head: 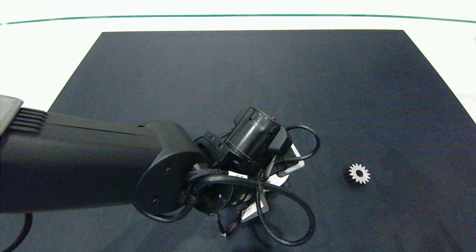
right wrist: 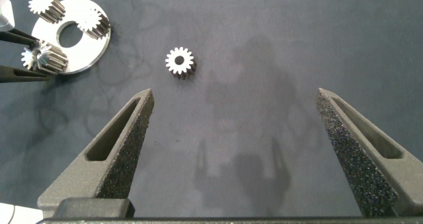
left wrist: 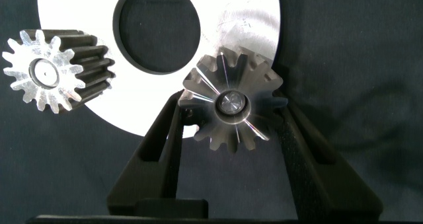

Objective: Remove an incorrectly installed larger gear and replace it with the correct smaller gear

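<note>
The larger gear (left wrist: 231, 105), with long flared teeth, sits on a pin at the edge of a silver disc plate (left wrist: 251, 19). My left gripper (left wrist: 234, 106) is closed around it, both fingers pressing its teeth. A small gear (left wrist: 43, 72) stands on the same plate nearby. The smaller gear (head: 359, 173) lies loose on the dark mat, to the right of the left arm, also seen in the right wrist view (right wrist: 179, 61). My right gripper (right wrist: 234, 95) hovers open above bare mat, away from the gear. In the head view the left wrist hides its fingers and the plate.
The right wrist view shows the plate (right wrist: 79, 55) carrying two small gears (right wrist: 45, 4) (right wrist: 92, 19) beside the larger gear (right wrist: 41, 57). Looped cables (head: 297, 214) hang around the left wrist. The dark mat (head: 238, 77) ends at white table on all sides.
</note>
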